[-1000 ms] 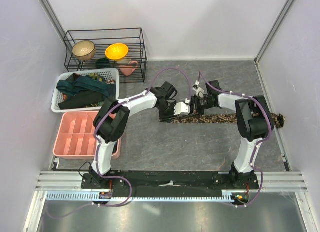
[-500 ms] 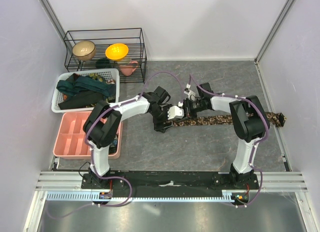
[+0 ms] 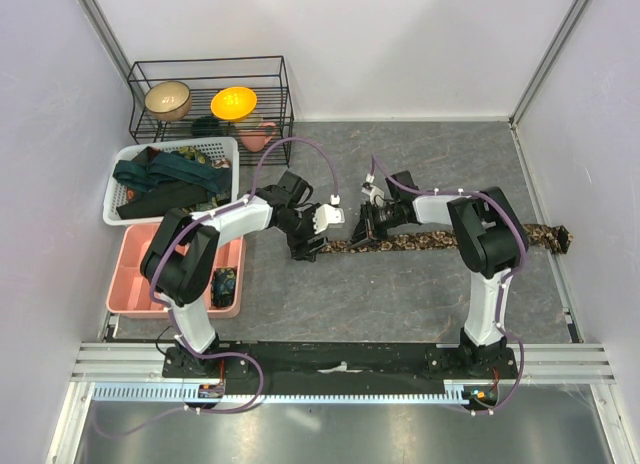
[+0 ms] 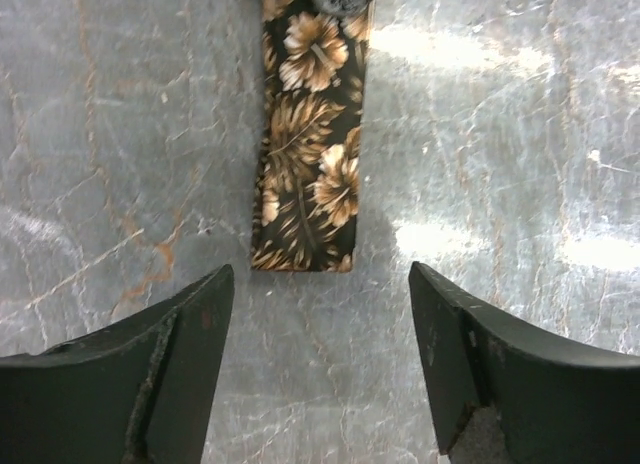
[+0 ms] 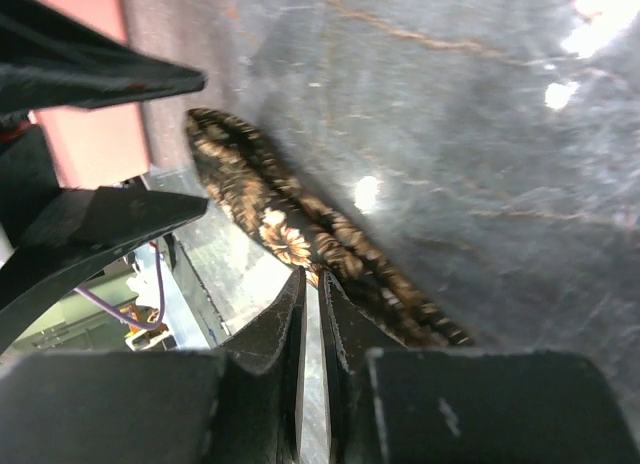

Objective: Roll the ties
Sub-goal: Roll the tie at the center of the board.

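Both my wrists have slid leftward, but the brown floral tie (image 4: 308,174) has stayed where it was. My left gripper (image 4: 320,276) hangs with its jaws spread wide just past the tie's squared-off end, ready, I judge, to start the coil. My right gripper (image 5: 311,289) is shut, its tips over the strip further along, not gripping it, and the rest trails right across the grey table (image 4: 520,134).

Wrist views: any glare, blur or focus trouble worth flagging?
Left wrist: bright glare patches on the table right of the tie, whose print is sharp. Right wrist: the near fingers are dark and out of focus, the tie is soft, with small glare spots top right. Top external: even light, soft shadows.
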